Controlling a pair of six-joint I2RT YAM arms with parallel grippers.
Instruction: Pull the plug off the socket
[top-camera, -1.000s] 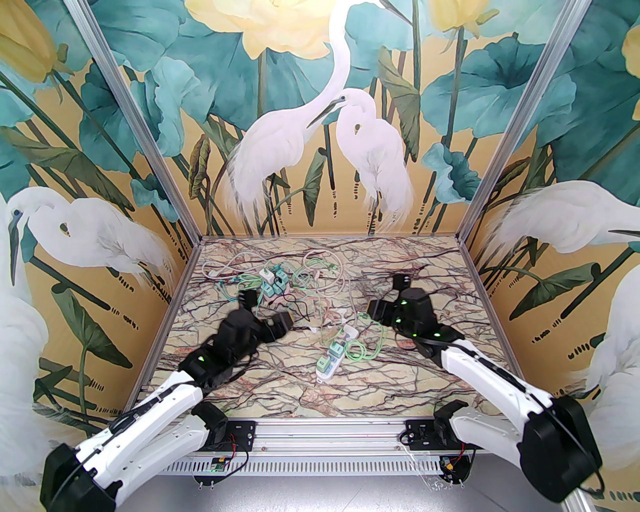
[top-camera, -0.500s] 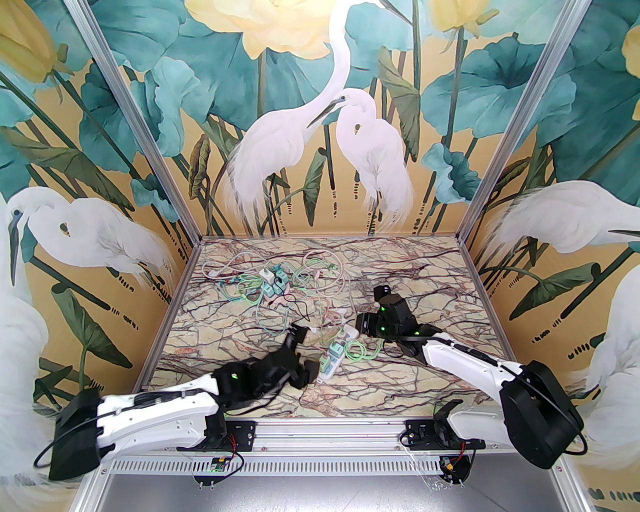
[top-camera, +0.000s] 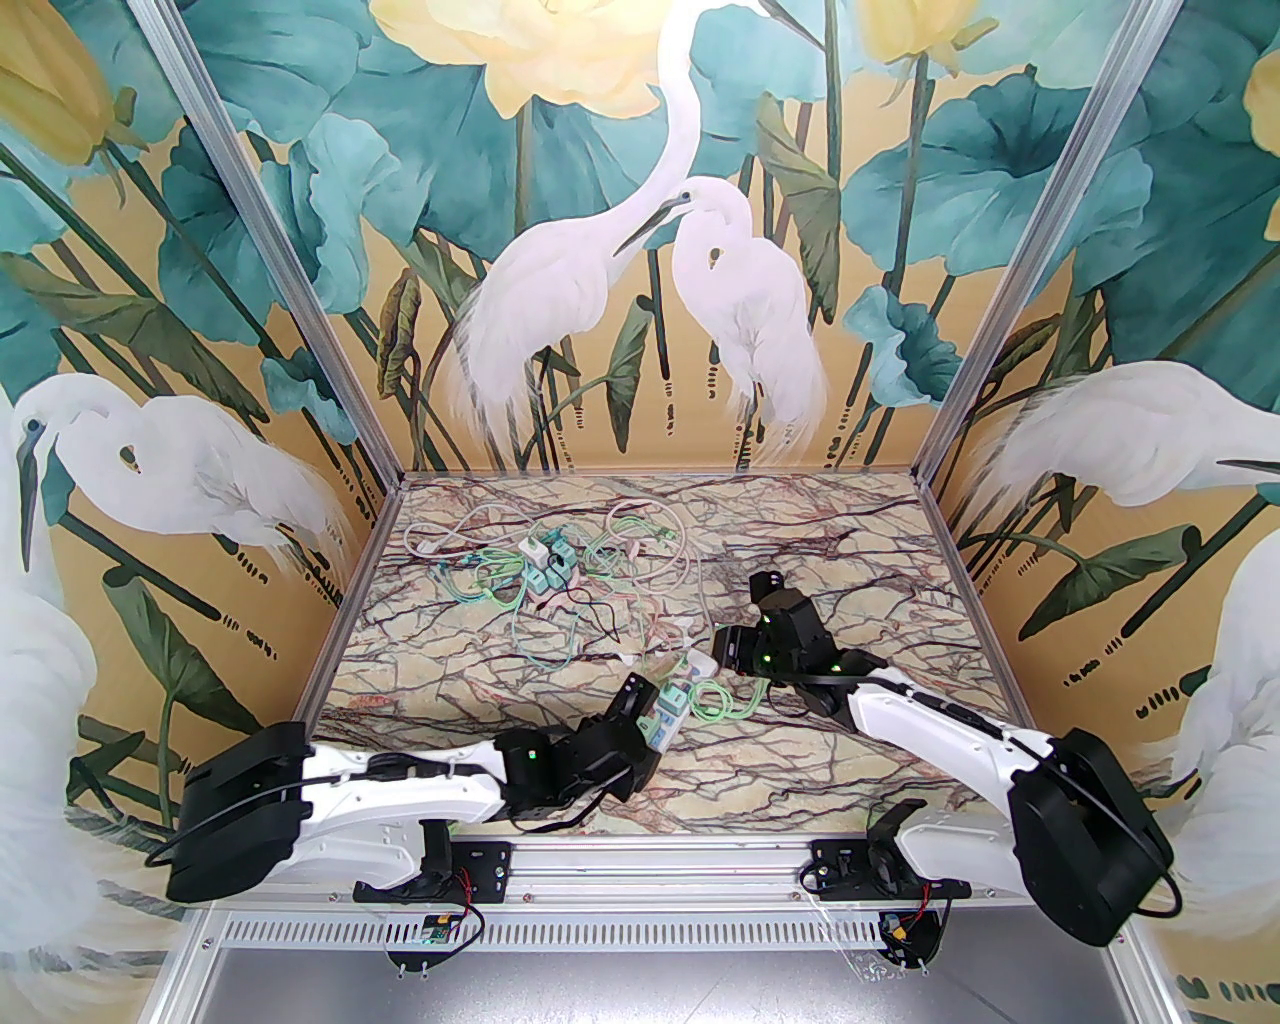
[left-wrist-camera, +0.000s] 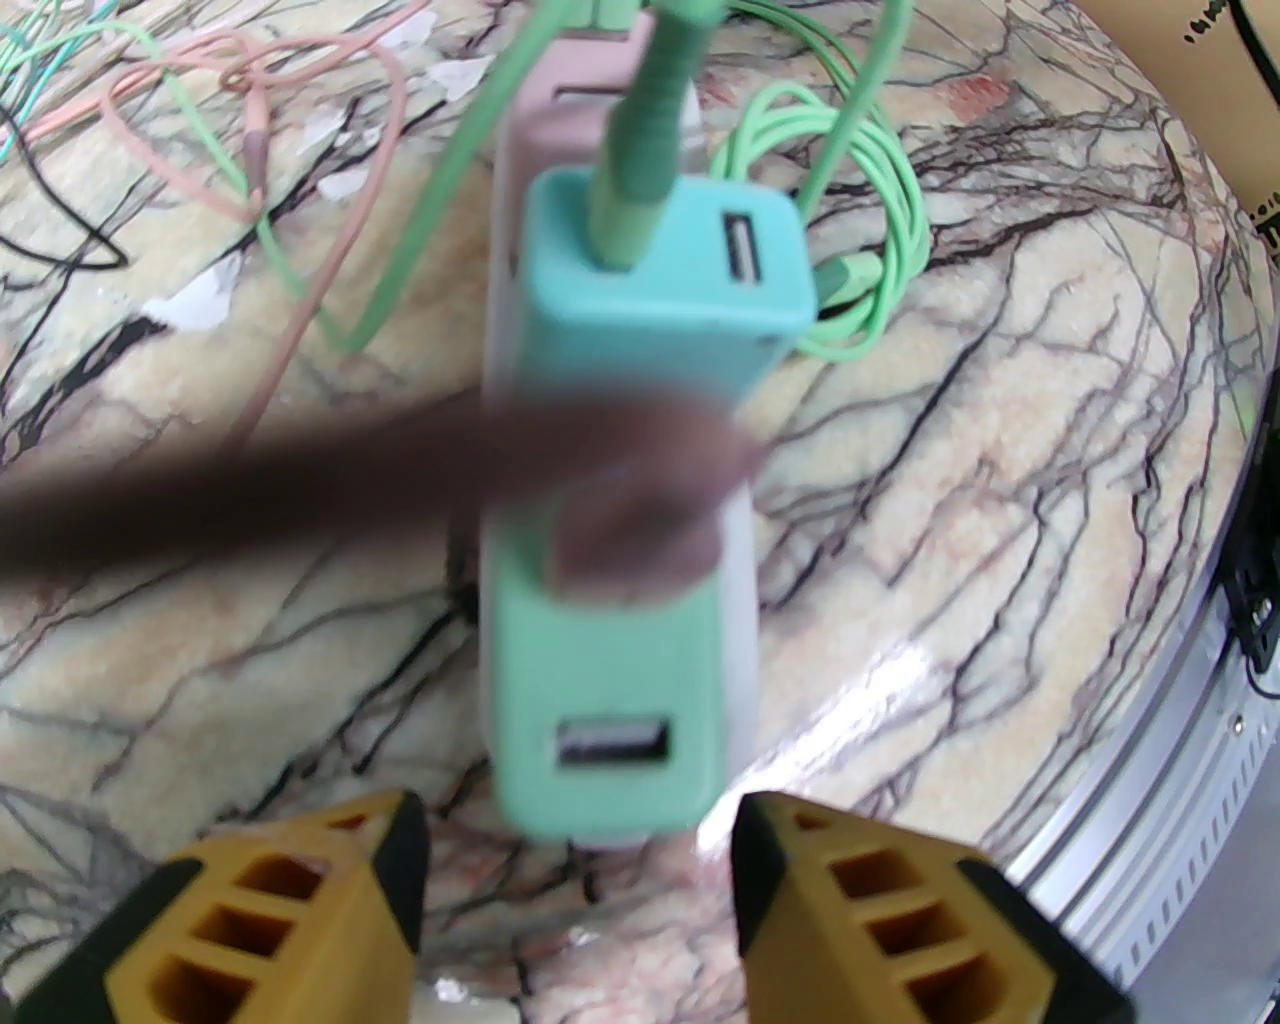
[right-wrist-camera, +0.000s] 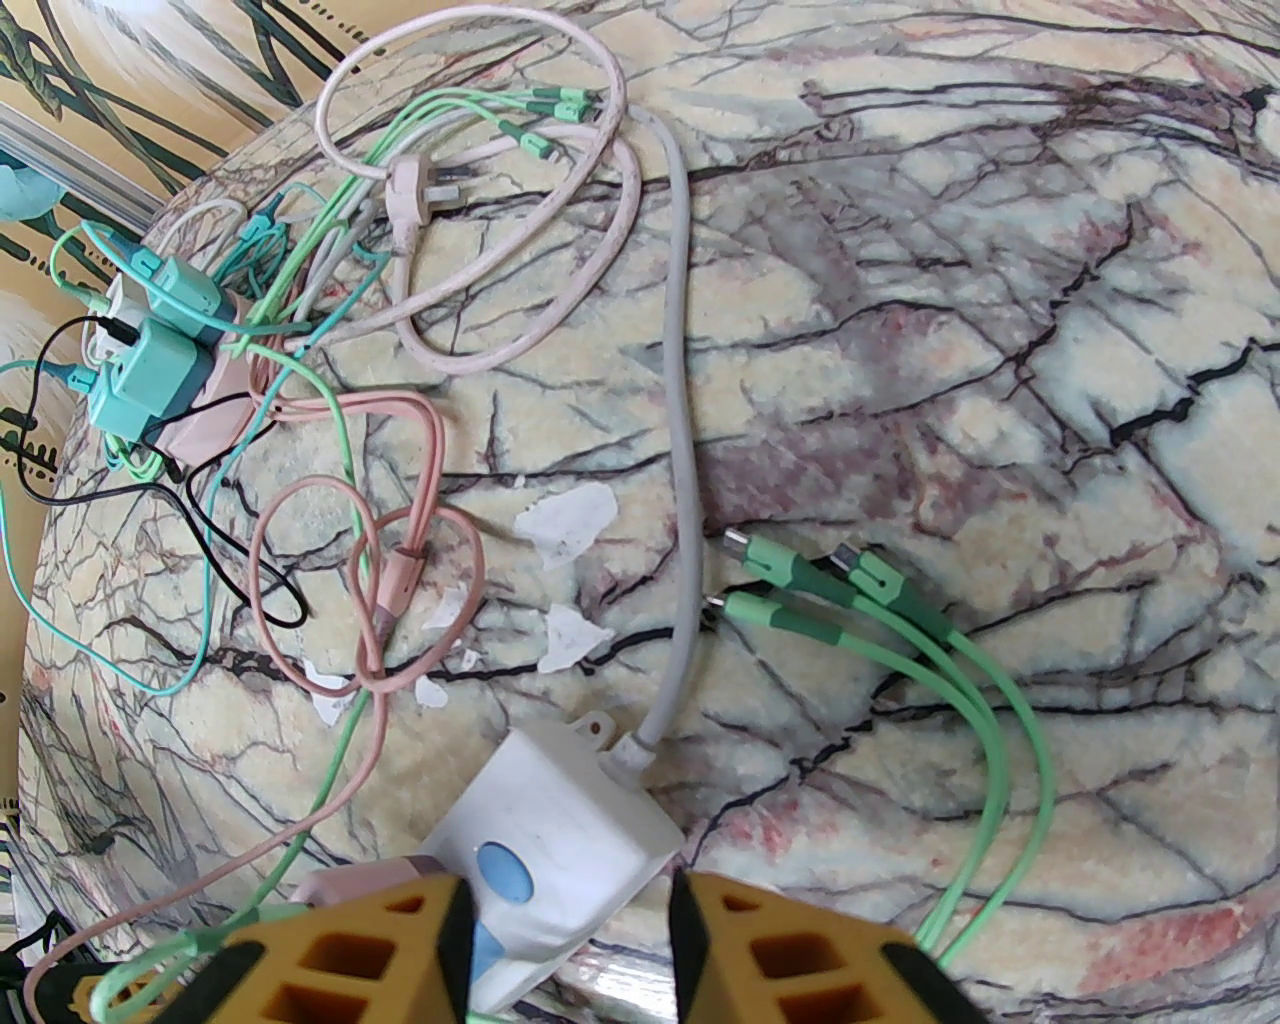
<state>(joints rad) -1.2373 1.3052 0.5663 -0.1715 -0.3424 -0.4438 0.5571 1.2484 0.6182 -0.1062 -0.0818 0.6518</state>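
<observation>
The left arm (top-camera: 400, 790) lies stretched out low along the near edge of the bench (top-camera: 850, 560), forearm almost flat. The left gripper (left-wrist-camera: 575, 815) is at the near end of the power strip (right-wrist-camera: 560, 820). Its yellow fingers (left-wrist-camera: 300, 900) stand spread on either side of that end with a gap showing on one side, so nothing is clamped. The right arm (top-camera: 930, 725) reaches in from the near right corner, and the right gripper (right-wrist-camera: 570, 890) pinches the strip's far white end, a finger snug against each flank. The strip sits in the near half of the bench, about midway between the left and right edges, slanting away from the near edge. Seen from above, the left wrist covers the strip's near end. From the left wrist camera a dark blurred band (left-wrist-camera: 350, 490) crosses the middle of the strip, and I cannot make out what it is. The nearest plug (left-wrist-camera: 610, 720) is a mint-green block with a USB port on its top face, seated in the strip and soft in focus. Behind it a teal plug (left-wrist-camera: 665, 290) is seated too, with a green cable (left-wrist-camera: 640, 130) rising from it and an empty port alongside. A tangle of cables (top-camera: 540, 580) lies toward the far left corner.
</observation>
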